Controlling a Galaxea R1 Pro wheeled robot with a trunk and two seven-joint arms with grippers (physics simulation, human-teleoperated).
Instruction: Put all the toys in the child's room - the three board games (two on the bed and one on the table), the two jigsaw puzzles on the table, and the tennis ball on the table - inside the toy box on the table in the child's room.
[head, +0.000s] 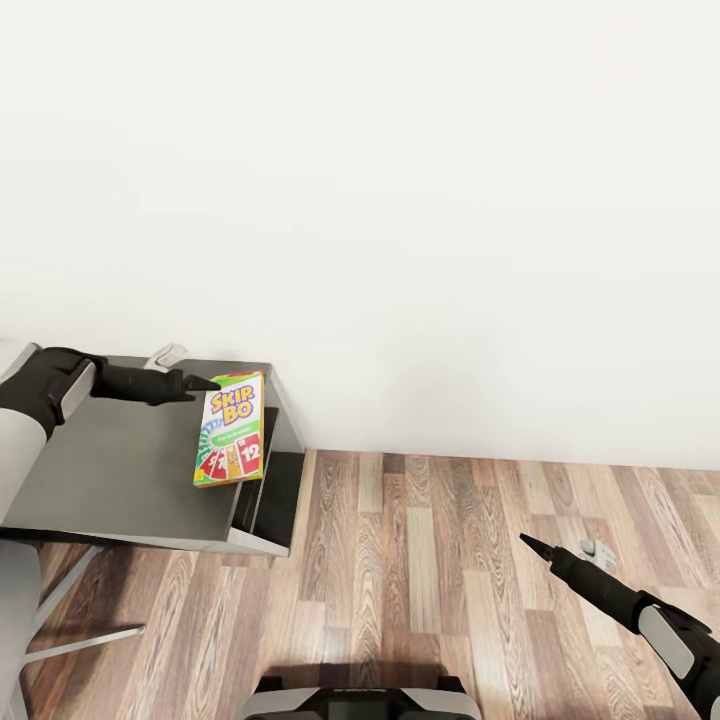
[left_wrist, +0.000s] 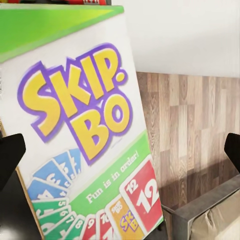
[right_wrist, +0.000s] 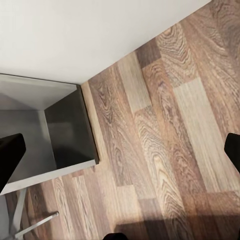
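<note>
While the robot faces a blank white wall, its left pincer (head: 205, 383) reaches over the dark grey end of the bench (head: 110, 480), tips at the upper edge of the green-and-white board game (head: 232, 428), a Skip-Bo box lying flat near the bench's corner. Seen from the left wrist, the box (left_wrist: 85, 135) sits between two dark fingers (left_wrist: 10, 155) spread wide at either side of the picture, so that pincer stands apart and grips nothing. The right pincer (head: 530, 545) hangs low over the wood floor (head: 420, 560), well away from the bench; its wrist view likewise shows its fingers (right_wrist: 10, 155) set wide, holding nothing. The risk from here appears to lie in the box's position: it rests close to the bench's edge beside the drop to the floor, and a nudge from the fingertips, or a closing on its thin flat side at an angle, could push it over the edge rather than lift it.
</note>
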